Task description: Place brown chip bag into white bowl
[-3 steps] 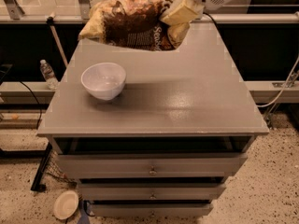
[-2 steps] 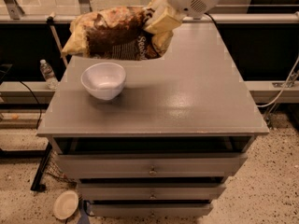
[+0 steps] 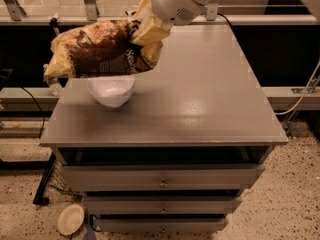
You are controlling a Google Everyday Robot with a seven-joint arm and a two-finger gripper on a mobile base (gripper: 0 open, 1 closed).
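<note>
Grey cabinet top [image 3: 200, 104] over a stack of drawers [image 3: 162, 176], speckled floor [image 3: 280, 209] below, a pale plate [image 3: 70, 219] lying down there by the lowest drawer: that is the stage you are working on.

Above the cabinet top, your gripper [image 3: 149, 43] hangs from the white arm [image 3: 175, 4], its tan fingers [image 3: 150, 30] clenched on one end of the brown chip bag [image 3: 97, 49]. The bag is off the surface. From the fingers it stretches away toward the picture's left, its long axis close to level and sagging a little at the free yellow end.

Below the fingers and off to that same side sits the white bowl [image 3: 111, 90], upright on the cabinet top. The bag's lower edge overlaps the bowl's far rim from this angle; whether it touches or hangs just above cannot be told.

Your judgement call: the bag's middle looks roughly over the bowl, and the bag is wider than the bowl. Lowered as it lies, it would likely rest across the rim, so tipping the free end down first may seat it better.
</note>
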